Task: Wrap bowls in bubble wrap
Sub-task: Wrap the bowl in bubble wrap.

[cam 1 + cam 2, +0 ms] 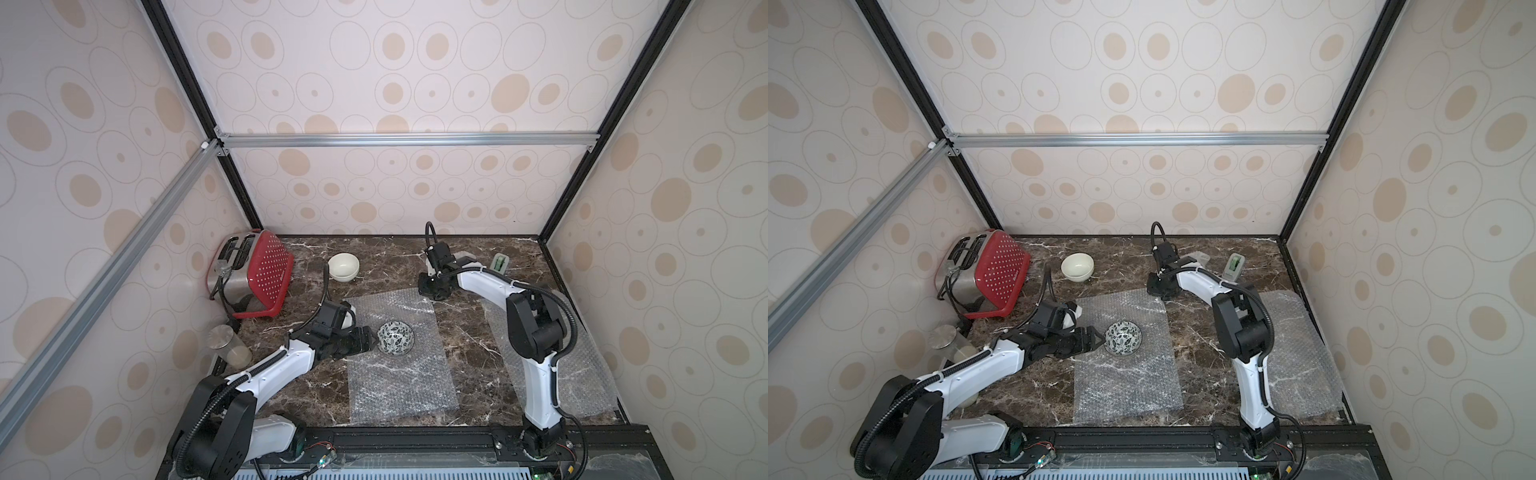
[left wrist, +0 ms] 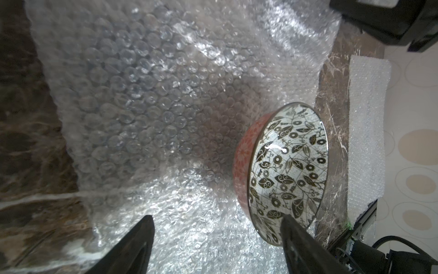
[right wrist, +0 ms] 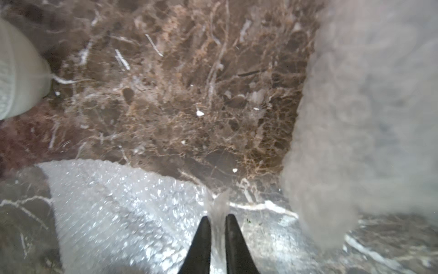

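While the leaf-patterned bowl [image 1: 395, 338] sat on the middle bubble wrap sheet [image 1: 399, 386] near the centre of the table [image 1: 469, 332], the left gripper [image 1: 371, 338] lay low just beside it, toward the table's left edge, jaws spread and empty. The right gripper [image 3: 217, 219] pinched that sheet's far right corner, well apart from the bowl.

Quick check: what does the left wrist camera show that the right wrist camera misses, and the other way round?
Only the left wrist view shows the leaf-pattern bowl sitting on the bubble wrap sheet, with the left gripper open near it. Only the right wrist view shows the right gripper pinched on a corner of that sheet. Both show the sheet and the marble table.
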Action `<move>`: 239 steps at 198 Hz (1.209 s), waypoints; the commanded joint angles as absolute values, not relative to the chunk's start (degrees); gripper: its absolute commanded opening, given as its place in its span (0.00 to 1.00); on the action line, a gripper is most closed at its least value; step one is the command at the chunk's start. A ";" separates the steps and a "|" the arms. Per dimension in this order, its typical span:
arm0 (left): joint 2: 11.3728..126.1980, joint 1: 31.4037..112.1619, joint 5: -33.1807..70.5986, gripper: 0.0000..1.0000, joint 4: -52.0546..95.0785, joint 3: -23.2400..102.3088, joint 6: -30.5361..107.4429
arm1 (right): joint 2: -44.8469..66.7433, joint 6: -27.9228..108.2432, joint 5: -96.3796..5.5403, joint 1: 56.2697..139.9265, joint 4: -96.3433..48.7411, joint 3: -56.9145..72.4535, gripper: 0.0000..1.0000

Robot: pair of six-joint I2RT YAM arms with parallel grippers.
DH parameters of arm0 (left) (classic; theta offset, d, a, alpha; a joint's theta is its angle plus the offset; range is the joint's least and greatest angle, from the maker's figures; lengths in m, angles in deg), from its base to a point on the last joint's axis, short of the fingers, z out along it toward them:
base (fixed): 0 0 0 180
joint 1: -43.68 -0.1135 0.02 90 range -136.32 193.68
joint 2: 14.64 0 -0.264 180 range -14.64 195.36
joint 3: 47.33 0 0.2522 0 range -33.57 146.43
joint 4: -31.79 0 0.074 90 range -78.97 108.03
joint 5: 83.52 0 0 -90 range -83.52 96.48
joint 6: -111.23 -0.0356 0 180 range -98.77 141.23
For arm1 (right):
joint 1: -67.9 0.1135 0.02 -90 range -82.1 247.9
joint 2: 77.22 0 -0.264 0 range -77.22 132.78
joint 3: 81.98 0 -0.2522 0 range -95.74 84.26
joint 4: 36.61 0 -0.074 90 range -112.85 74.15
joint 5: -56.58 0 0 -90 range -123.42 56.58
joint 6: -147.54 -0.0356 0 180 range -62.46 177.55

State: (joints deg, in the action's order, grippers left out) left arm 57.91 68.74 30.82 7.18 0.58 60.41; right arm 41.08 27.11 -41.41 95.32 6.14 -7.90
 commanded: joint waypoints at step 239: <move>52.41 71.54 21.70 0.82 8.18 1.33 64.09 | 21.81 33.04 -49.18 113.71 9.43 11.35 0.11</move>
